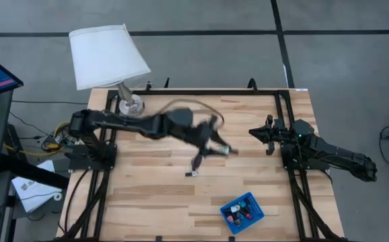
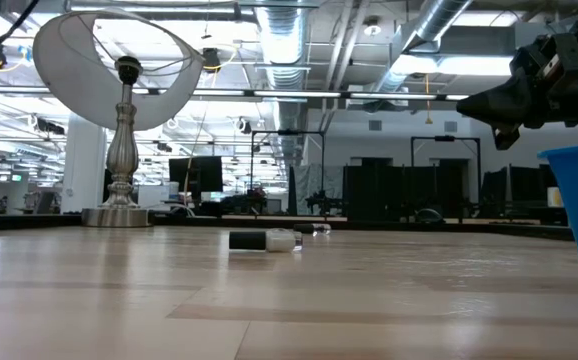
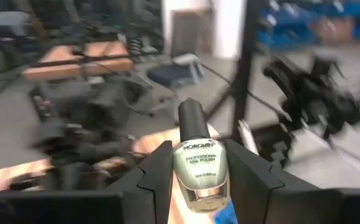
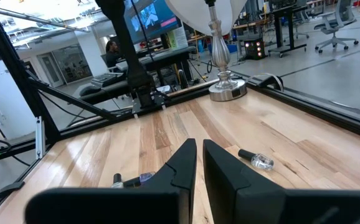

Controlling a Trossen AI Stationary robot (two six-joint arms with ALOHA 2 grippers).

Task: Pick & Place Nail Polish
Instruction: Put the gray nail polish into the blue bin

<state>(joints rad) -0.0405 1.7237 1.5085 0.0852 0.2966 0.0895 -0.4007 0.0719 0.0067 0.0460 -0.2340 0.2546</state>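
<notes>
We see the left arm stretched across the middle of the wooden counter (image 1: 161,188), its left tool (image 3: 195,186) clenched on a pale silvery-green bottle (image 3: 200,168) with a black cap (image 3: 191,121); the bottle stands upright between the two dark fingers (image 3: 158,177), cap above the tips, label facing the wrist camera. From above, this tool (image 1: 215,142) sits near the counter's centre, blurred, but the bottle can be made out there. A second bottle (image 1: 192,174) lies on its side on the counter just toward 7 o'clock of the tool, well apart from it; the low view shows it as a dark cap and clear body (image 2: 265,240) flat on the wood, and the right wrist view shows it too (image 4: 256,160). Another small bottle (image 4: 130,180) lies on the counter in that wrist view, partly hidden behind the fingers. The blue tray (image 1: 242,212) sits near the counter's 5 o'clock edge, with several bottles inside; their colours are too small to tell. The right arm waits at 3 o'clock, its right tool (image 1: 260,134) clenched on nothing, fingers (image 4: 183,165) nearly together. A lamp (image 1: 107,57) with a white shade stands at the 11 o'clock corner.
</notes>
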